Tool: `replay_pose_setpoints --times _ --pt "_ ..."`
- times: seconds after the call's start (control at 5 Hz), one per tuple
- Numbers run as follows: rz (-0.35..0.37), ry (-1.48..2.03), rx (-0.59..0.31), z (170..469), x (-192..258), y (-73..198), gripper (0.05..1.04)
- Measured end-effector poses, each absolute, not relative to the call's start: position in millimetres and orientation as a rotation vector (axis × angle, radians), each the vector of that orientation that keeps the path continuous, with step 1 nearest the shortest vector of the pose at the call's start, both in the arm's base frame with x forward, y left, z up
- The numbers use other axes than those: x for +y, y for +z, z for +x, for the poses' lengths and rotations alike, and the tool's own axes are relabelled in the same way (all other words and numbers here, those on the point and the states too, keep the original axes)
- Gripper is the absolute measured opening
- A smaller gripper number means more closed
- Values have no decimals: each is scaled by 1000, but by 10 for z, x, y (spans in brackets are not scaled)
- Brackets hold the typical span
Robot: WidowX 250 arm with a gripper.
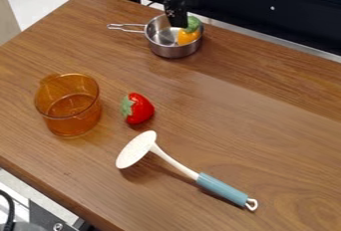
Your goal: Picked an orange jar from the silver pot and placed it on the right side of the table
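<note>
The black gripper [177, 20] hangs down over the silver pot [174, 50] near the table's far edge, its tip at the pot's opening. How its jaws stand cannot be made out. Inside the pot, at the right, lies an orange-yellow object [187, 37] with a green top, close beside the gripper. A transparent orange jar [69, 106] stands upright on the left side of the wooden table [266, 110], apart from the pot.
A red strawberry [140, 109] lies right of the jar. In front of it rests a white ladle-like utensil with a blue handle [223, 189]. The pot's handle points left. A black rail [266, 18] runs behind the table.
</note>
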State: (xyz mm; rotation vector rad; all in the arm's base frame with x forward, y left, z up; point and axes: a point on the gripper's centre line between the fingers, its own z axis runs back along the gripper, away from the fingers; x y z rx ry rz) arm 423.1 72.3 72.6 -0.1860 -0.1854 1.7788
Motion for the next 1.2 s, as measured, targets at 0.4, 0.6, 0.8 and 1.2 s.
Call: replay_pose_setpoints --times 0.4,0.6,0.8,1.2 --pt "-166 1817 -201 4393 781 564 1001" --pt "-143 1817 -191 4415 753 511 1000" --pt "-138 1801 -205 4422 745 499 1001" --pt "-102 1795 -235 4400 734 356 1001"
